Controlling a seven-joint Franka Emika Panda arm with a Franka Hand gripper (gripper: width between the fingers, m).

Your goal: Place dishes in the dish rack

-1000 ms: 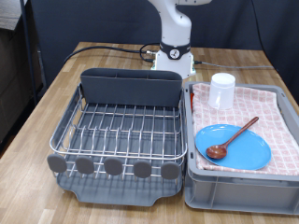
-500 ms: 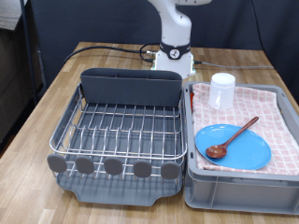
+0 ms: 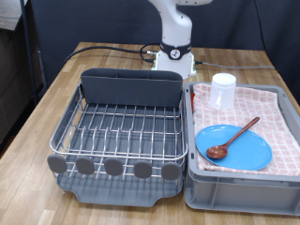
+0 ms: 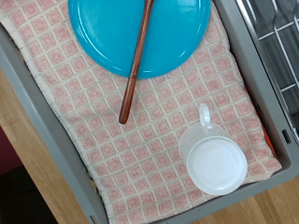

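Claw not visible in either view; I cannot tell whether it is open, closed or gripping. From my console, the silver wire dish rack [image 3: 117, 131] on its dark grey plastic tray holds no dishes. At its 3 o'clock, a grey bin [image 3: 239, 183] lined with checked cloth [image 4: 163, 121] holds a flat round light-blue plate [image 3: 234, 147], a reddish-brown wooden spoon [image 3: 234, 138] lying across it, and a smooth white cylindrical mug [image 3: 222, 91] at the plate's 12 o'clock.
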